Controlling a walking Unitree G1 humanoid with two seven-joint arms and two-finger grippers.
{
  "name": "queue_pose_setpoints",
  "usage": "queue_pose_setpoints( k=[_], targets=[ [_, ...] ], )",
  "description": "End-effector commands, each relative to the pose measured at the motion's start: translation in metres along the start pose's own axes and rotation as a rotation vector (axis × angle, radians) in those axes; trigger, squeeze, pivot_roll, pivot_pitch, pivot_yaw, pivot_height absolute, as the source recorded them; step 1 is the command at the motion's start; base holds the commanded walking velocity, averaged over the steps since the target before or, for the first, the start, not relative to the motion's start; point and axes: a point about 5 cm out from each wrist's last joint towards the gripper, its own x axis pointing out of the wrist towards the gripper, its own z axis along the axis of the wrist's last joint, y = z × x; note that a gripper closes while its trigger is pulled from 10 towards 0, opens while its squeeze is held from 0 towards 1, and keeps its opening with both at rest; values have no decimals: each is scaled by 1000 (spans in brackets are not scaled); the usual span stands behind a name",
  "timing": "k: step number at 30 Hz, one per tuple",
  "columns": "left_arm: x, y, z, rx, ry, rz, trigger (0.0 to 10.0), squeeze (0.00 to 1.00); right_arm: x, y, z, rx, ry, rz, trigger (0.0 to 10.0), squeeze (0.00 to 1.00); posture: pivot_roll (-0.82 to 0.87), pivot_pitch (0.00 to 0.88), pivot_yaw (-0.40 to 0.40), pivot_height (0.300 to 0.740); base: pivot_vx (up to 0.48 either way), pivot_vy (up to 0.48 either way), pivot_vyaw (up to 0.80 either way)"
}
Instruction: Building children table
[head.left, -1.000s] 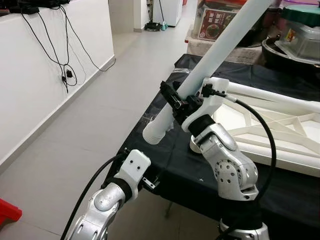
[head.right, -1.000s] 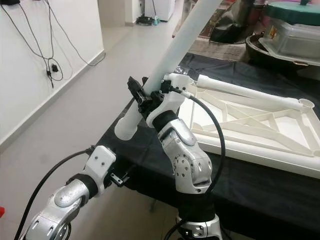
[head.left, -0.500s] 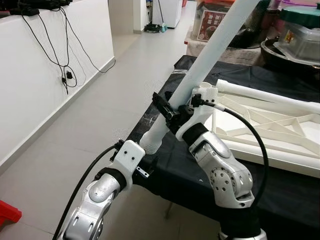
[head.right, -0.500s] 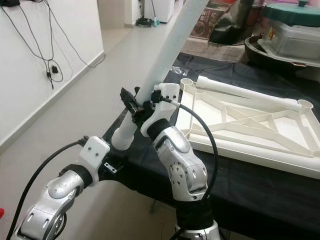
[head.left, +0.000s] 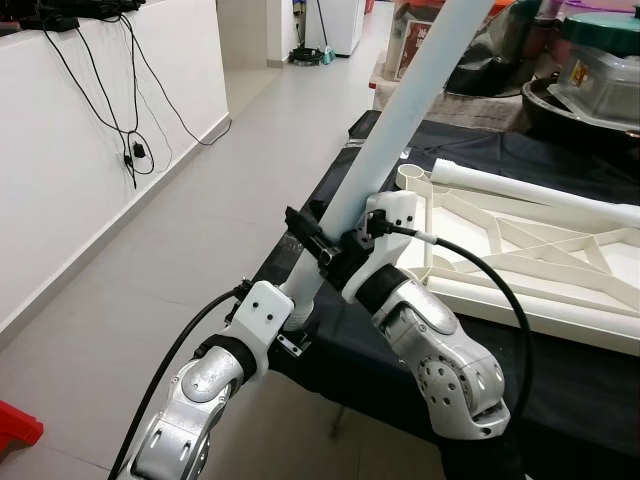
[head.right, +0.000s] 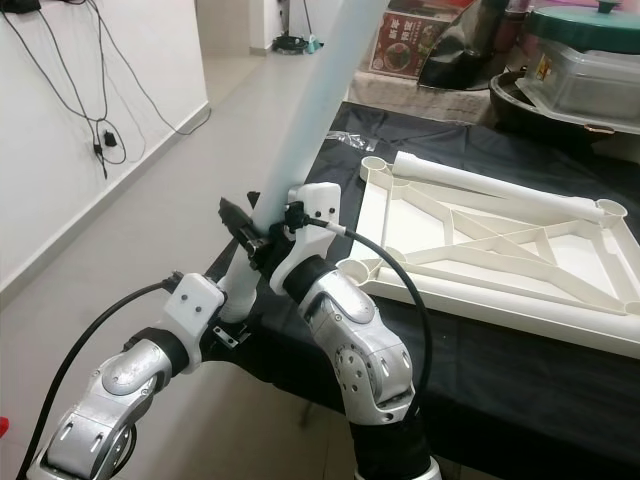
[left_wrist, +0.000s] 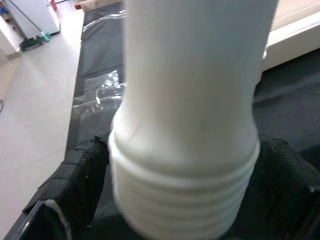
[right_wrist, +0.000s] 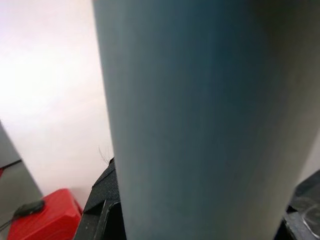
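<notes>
A long white table leg (head.left: 400, 110) slants up over the table's near left corner. My right gripper (head.left: 325, 242) is shut on its lower part. The leg's threaded lower end (left_wrist: 182, 200) sits between the two black fingers (left_wrist: 75, 185) of my left gripper (left_wrist: 185, 205), which is open around it; I cannot tell whether the pads touch it. In the eye views my left wrist (head.left: 262, 315) is just below the right gripper, off the table's edge. The white tabletop frame (head.right: 480, 250) lies upside down on the black cloth (head.left: 560, 370), with round leg sockets (head.right: 372, 163) at its corners.
Boxes and a covered tub (head.right: 590, 50) crowd the far side of the table. A white wall with hanging cables (head.left: 130, 150) runs along the left, with open tiled floor (head.left: 180, 250) between it and the table. A red object (head.left: 18, 425) lies on the floor.
My right gripper has brought the leg down and to the left, standing it steeper. My left gripper has risen until the threaded end sits between its fingers.
</notes>
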Motion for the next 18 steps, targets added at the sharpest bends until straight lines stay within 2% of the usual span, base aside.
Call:
queue_pose_setpoints(
  k=[1,18],
  targets=[
    [-1,-3,-5,-9,16,-12,10000,0,-2,5,2,-5,-5,34,10000,0,53,89,-45,740,0,0,0],
    [-1,-7,-7,-9,15,-38,10000,0,-6,14,-6,-10,33,87,10000,0,52,92,-42,740,0,0,0]
  ],
)
